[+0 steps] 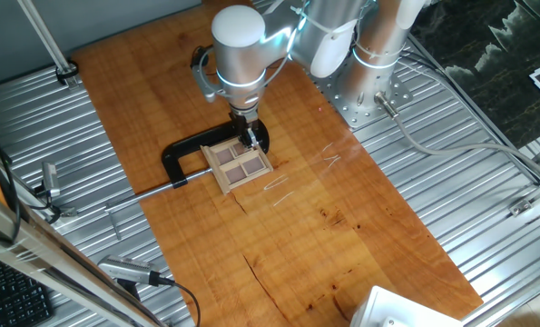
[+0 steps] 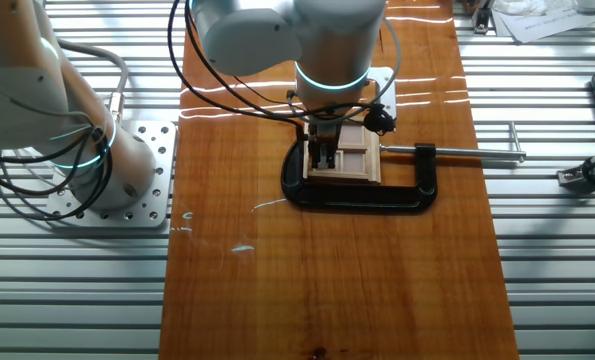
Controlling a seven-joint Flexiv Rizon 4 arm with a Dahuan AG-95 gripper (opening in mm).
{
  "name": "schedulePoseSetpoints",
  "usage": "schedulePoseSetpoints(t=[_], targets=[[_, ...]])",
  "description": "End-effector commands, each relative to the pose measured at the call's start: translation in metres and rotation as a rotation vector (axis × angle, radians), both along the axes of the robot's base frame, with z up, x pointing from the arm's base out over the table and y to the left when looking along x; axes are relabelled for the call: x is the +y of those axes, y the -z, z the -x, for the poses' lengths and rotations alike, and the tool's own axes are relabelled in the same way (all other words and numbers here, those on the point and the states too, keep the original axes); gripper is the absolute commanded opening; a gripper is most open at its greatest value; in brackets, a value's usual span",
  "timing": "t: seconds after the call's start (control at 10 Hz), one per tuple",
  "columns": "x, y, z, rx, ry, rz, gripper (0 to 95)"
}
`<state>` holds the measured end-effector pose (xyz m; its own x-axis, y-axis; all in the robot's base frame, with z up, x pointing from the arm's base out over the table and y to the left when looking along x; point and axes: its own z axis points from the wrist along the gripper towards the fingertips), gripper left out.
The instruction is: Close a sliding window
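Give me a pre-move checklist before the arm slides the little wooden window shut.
1. Small light-wood sliding window lies flat on the brown wooden table: ok.
2. Black C-shaped clamp wraps around the window's frame, with its screw rod pointing away to one side: ok; how tightly it holds, cannot tell.
3. Two-finger gripper stands directly over the window, at the end nearer the robot's base: ok.
4. Fingertips in contact with the sash: cannot tell, though the fingers reach down towards it in both views.
5. Jaw opening: cannot tell.
6. How far the sash is open, and which way it must travel: cannot tell at this size.
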<state>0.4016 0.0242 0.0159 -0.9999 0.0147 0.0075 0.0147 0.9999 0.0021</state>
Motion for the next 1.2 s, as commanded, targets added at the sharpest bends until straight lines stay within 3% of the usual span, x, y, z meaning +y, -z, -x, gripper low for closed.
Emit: schedulePoseSetpoints(t=[0.1, 1.2], targets=[[0.0, 0.015, 0.001, 0.001, -0.004, -0.003, 0.0], [0.0, 0.02, 0.013, -0.008, -0.014, -0.005, 0.0]])
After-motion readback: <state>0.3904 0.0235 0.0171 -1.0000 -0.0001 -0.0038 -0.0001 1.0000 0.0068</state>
